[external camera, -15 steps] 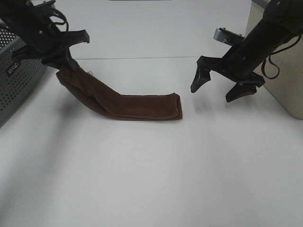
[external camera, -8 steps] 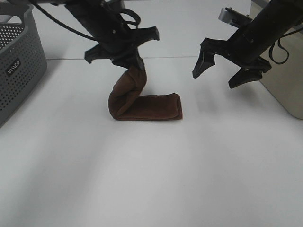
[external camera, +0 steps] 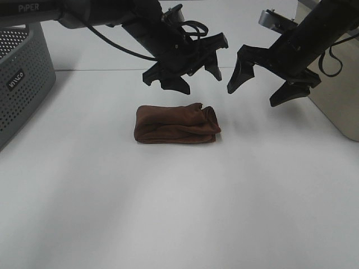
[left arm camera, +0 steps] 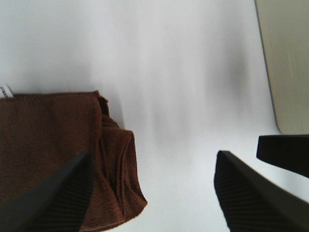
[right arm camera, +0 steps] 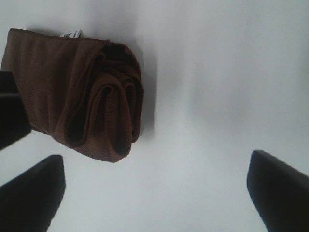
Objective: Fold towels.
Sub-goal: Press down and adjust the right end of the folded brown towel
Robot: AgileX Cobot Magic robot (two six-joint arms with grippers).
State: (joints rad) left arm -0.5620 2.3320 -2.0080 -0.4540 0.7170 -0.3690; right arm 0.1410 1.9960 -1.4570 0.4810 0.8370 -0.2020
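The towel [external camera: 176,124] lies mid-counter [external camera: 179,213], doubled into a short, thick bundle with its white tag [right arm camera: 71,34] peeking out at the far edge. The left hand [external camera: 201,82] hovers just above and behind it, fingers spread wide and holding nothing. The right hand [external camera: 252,96] hangs off to the side over bare counter, also spread and empty.

This looks like the release after the last fold. The end nearer the right hand shows loose, bulging loops rather than flat layers. The left hand should probably rise straight up, so no finger snags the top layer and drags it open. A gentle press on that puffy end may help settle the stack. The basket [external camera: 22,84] stands well apart.
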